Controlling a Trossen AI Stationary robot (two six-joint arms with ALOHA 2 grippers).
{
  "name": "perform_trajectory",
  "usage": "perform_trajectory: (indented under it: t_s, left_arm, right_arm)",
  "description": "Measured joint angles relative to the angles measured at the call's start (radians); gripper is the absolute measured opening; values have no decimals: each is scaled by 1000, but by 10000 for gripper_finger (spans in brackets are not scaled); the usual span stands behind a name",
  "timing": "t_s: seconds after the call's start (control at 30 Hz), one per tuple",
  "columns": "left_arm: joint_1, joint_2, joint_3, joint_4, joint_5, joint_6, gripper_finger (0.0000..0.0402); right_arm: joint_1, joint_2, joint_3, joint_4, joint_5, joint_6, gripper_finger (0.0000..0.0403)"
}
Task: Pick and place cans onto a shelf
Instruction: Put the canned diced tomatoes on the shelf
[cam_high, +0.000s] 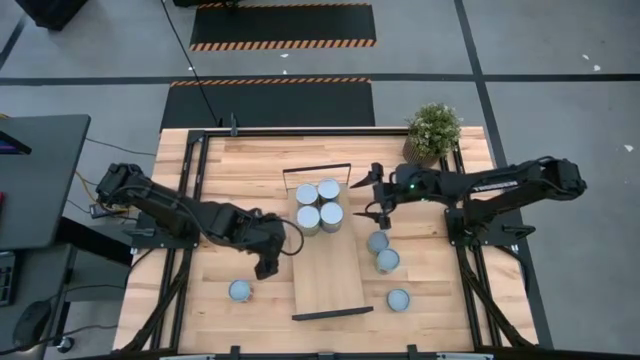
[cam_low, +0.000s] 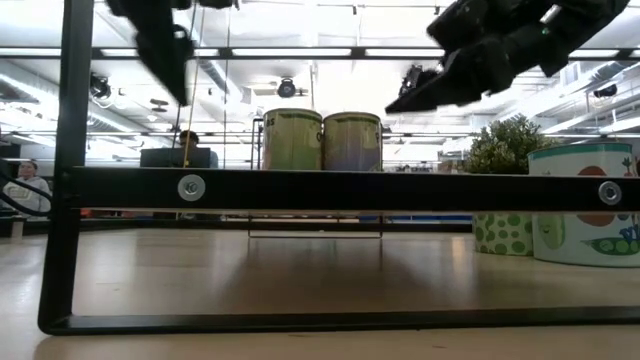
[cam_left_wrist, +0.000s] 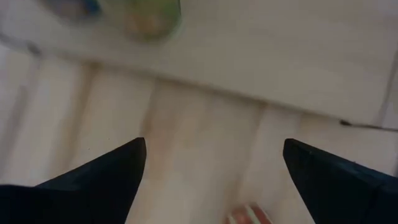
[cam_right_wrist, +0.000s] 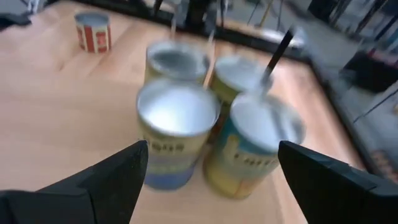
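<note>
On shelf (cam_high: 330, 265), four cans (cam_high: 319, 204) clustered, right end effector (cam_high: 372, 196) open beside them

On my overhead feed the shelf (cam_high: 330, 265) lies lengthwise in the middle of the tabletop (cam_high: 250, 170). Four cans (cam_high: 319, 205) stand in a tight two-by-two block on its far end, touching one another. Three more cans (cam_high: 387, 261) sit on the tabletop just right of the shelf, in a row running toward the near edge. One single can (cam_high: 240, 291) stands left of the shelf, near its front half. The potted plant (cam_high: 433, 131) occupies the far right corner. I have the left claw (cam_high: 265, 268) above the tabletop between the single can and the shelf's left edge, and the right claw (cam_high: 374, 196) just right of the block, beyond the row.
</note>
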Motion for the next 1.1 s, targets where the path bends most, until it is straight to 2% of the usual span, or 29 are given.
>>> perform_trajectory:
  t_s: [0.13, 0.27, 0.5, 0.87, 0.97, 1.1]
  left_arm:
    - [-37, 1, -4, -86, 76, -155, 384]
    - [-95, 3, -29, -96, 153, -299, 384]
    - [-218, 2, -29, -139, 251, -525, 384]
    - [-470, 11, -29, -115, 251, -969, 384]
    - [-531, 27, -28, -118, 211, -1026, 384]
    - [-572, 63, -29, -133, 166, -1022, 384]
  right_arm:
    - [-1, -46, 0, 44, -6, -33, 368]
    - [-2, -39, 0, 84, -31, -22, 368]
    - [0, -33, -1, 42, -26, -28, 368]
    - [0, -33, -1, 44, -26, -26, 368]
    - [0, -33, -1, 43, -27, -27, 368]
    - [0, -33, -1, 43, -29, -28, 368]
